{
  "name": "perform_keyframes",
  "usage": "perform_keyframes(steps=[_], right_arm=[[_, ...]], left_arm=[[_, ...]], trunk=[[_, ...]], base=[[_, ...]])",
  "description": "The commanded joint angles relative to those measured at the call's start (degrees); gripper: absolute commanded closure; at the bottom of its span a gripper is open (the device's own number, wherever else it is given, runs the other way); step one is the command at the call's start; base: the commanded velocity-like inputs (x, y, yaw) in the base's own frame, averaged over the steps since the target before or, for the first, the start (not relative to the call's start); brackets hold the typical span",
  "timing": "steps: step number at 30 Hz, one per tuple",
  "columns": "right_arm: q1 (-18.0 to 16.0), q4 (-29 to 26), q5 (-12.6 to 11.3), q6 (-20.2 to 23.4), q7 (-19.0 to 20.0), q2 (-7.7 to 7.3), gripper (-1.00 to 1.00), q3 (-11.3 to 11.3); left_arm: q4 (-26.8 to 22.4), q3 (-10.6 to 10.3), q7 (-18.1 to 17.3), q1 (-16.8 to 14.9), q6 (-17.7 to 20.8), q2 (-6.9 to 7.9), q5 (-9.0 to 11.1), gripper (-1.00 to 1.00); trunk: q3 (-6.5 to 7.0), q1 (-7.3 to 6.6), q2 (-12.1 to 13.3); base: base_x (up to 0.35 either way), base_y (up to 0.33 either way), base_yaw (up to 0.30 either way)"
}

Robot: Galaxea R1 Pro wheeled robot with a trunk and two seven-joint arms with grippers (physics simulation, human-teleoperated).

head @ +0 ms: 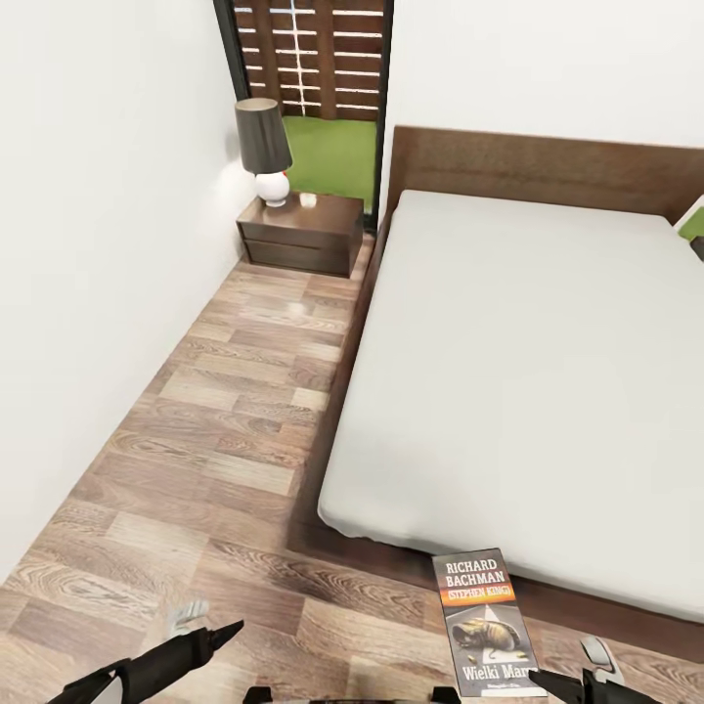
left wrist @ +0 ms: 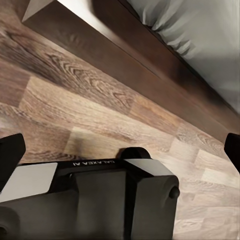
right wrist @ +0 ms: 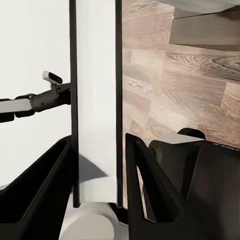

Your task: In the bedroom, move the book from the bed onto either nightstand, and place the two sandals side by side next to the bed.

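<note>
My right gripper (right wrist: 97, 172) is clamping the one book (head: 487, 624) just off the bed's (head: 528, 362) foot; its wrist camera is showing that grip. One nightstand (head: 301, 232) is standing beside the headboard. My left gripper's (left wrist: 120, 150) fingers are spread.

High head view over bed (head: 528, 372)

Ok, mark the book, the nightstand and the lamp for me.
book (head: 486, 623), head view, middle of its cover.
nightstand (head: 298, 244), head view, drawer front.
lamp (head: 262, 136), head view, dark shade.
</note>
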Motion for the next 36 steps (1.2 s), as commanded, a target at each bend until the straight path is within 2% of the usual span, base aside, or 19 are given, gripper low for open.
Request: perform_keyframes(steps=[1, 26, 31, 33, 36], right_arm=[[-0.02, 0.02, -0.19, 0.34, 0.22, -0.01, 1.0, 0.07], [-0.02, 0.09, -0.19, -0.07, 0.22, -0.02, 1.0, 0.07], [-0.02, 0.24, -0.19, -0.08, 0.22, -0.02, 1.0, 0.07], [-0.02, 0.28, -0.19, -0.04, 0.22, 0.0, 1.0, 0.07], [-0.02, 0.33, -0.19, -0.03, 0.22, 0.0, 1.0, 0.07]], left_arm=[[0.05, 0.47, -0.26, -0.02, 0.23, -0.03, -0.26, -1.0], [0.11, 0.47, -0.12, -0.03, 0.23, -0.16, -0.27, -1.0], [0.11, 0.47, 0.37, -0.01, 0.12, -0.68, -0.39, -1.0], [0.09, 0.24, 1.8, -0.01, 0.01, -0.85, -1.13, -1.0], [0.11, -1.01, 6.2, -0.05, -0.11, -0.96, -3.97, -1.0]], trunk=[[0.14, -0.21, 0.37], [4.63, -5.71, 10.4], [5.53, -6.8, 12.41], [5.89, -7.24, 13.21], [6.43, -7.9, 14.41]], base=[[0.0, 0.0, 0.0], [0.0, 0.0, 0.0], [0.0, 0.0, 0.0], [0.0, 0.0, 0.0], [0.0, 0.0, 0.0]])
